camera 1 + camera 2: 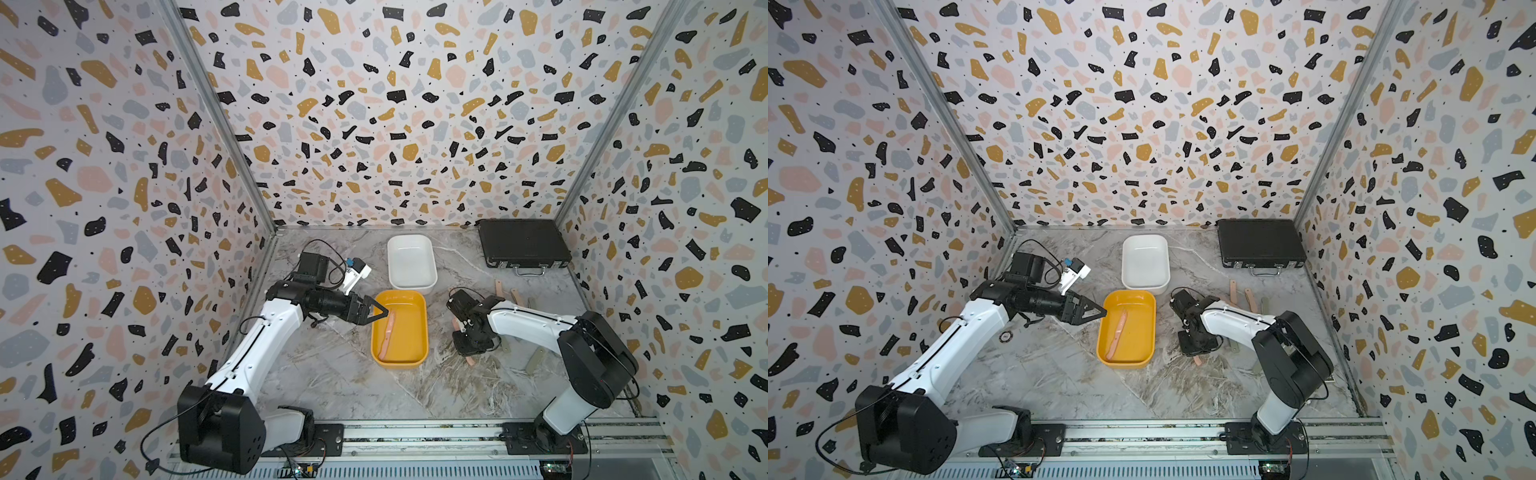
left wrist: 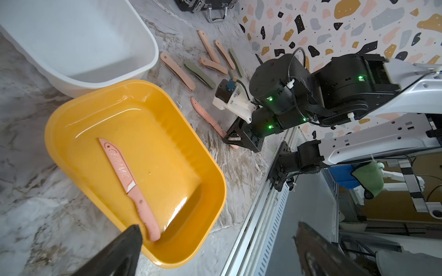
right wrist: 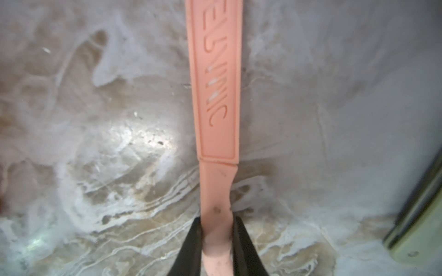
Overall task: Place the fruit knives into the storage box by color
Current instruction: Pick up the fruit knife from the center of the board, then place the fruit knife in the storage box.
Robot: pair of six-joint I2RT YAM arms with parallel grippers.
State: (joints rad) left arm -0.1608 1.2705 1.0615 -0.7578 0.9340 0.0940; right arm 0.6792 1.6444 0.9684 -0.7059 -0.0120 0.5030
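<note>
Squeezing the handle of a pink fruit knife (image 3: 215, 95) that lies on the desk (image 3: 95, 143), the right end effector (image 3: 216, 239) is clenched tight. The left end effector (image 2: 217, 224) hangs wide open over the yellow storage box (image 1: 399, 365), where another pink knife (image 1: 387, 338) lies. Other knives (image 2: 178, 71), pink and green, lie far right.
</note>
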